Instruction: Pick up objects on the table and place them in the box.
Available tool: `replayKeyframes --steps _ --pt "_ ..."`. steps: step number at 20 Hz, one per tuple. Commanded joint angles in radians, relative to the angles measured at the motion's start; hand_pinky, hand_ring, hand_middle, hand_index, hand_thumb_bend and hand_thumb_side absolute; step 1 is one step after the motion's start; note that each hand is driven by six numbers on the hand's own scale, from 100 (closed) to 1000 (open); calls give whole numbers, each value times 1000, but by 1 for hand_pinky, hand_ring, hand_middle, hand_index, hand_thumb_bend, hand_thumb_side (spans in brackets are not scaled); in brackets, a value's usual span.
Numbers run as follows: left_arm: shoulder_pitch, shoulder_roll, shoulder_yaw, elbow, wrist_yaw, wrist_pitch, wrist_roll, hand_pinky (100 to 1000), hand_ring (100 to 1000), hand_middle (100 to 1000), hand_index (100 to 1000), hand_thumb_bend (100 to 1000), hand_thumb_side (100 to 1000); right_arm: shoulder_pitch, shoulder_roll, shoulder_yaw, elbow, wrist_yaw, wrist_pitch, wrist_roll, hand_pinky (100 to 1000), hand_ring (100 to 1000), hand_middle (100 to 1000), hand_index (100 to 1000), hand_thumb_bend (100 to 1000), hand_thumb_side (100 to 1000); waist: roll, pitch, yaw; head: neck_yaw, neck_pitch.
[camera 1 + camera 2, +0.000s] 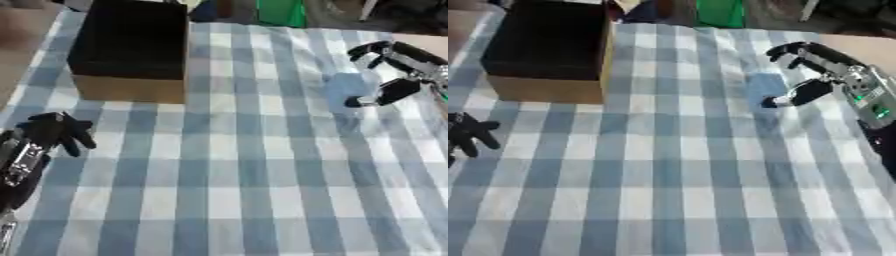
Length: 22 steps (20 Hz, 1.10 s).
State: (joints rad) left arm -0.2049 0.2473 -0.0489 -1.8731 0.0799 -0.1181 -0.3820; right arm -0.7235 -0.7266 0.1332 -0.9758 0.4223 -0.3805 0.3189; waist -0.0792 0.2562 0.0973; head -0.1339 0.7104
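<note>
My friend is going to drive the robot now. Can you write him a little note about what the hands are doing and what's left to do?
Right hand: at the table's right side, fingers and thumb spread around a pale blue object; not visibly closed on it yet.
Left hand: idle at the left edge, fingers relaxed, holding nothing.
Box: far left of the checked tablecloth, open top; its inside looks dark, so I cannot tell what is in it.
Done: cannot tell.
Left: close on the blue object, carry it across to the box, drop it in.
</note>
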Motion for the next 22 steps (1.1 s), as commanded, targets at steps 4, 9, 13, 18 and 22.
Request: replayKeyframes --steps 4,9,13,18,22 --pt "-14 14 1 -20 8 0 -4 868 536 496 424 199 805 -15 -17 -13 9 13 0 -9 761 1000 769 906 673 354 3 -15 0 -2 -4" --pt "-14 13 1 -20 8 0 -4 867 536 496 423 200 804 -14 -10 -11 16 19 -3 -9 761 1000 759 898 671 357 2 -14 2 -2 -3" --pt "-15 13 1 -20 8 1 -4 868 536 496 423 201 803 -12 -6 -10 21 25 -5 -7 761 1000 747 890 665 359 2 -14 2 -2 -2" --pt "-15 13 0 -21 9 0 -4 867 536 496 423 201 802 -10 -1 -10 27 33 -6 -5 761 1000 739 885 651 358 3 -14 2 -1 -1" --pt "-16 13 0 -22 10 -1 -4 867 536 495 423 202 799 -10 3 -9 32 41 -6 -7 761 1000 730 880 624 352 5 -14 2 -2 -2"
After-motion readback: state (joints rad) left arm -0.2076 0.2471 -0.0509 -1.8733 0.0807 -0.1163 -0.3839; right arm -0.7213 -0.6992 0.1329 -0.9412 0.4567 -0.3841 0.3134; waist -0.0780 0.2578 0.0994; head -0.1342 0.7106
